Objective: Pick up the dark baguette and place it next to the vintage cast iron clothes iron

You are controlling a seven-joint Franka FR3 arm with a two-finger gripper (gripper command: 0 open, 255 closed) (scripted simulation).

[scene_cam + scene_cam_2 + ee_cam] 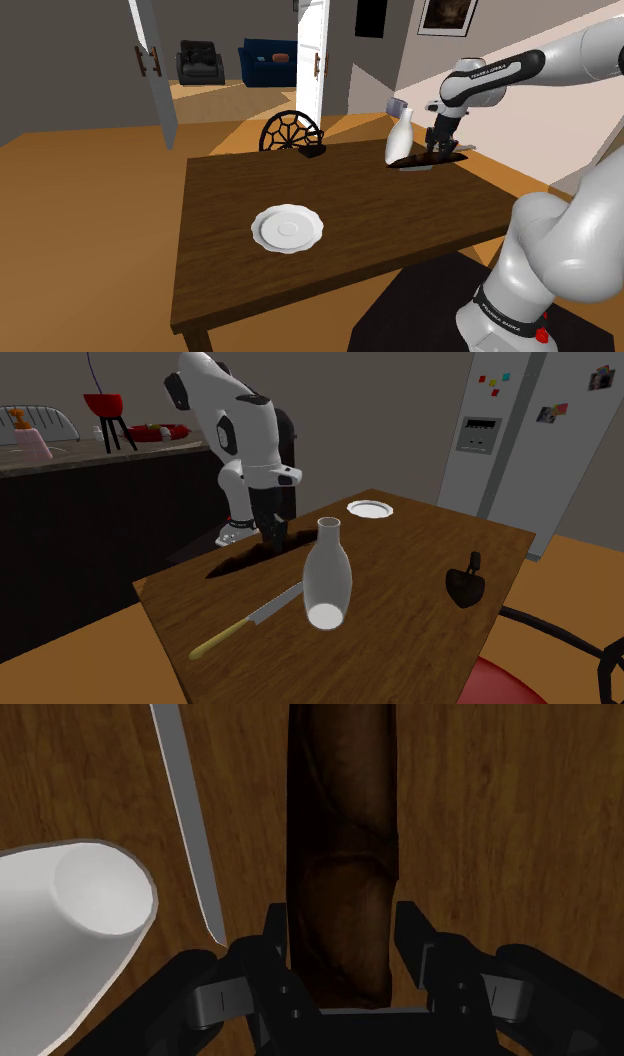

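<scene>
Wrist view: gripper (343, 914) clamped on dark baguette (338, 824), crust dk brown, creased. Second ext. view: black iron (465, 585), well apart.

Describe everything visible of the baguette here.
The baguette is a long, dark brown loaf with a creased, scored crust. It is held in the gripper above the wooden table. A knife lies roughly alongside it without touching, and a white bottle stands beyond the knife. The end effector is down over the baguette, hiding part of its length.
</scene>
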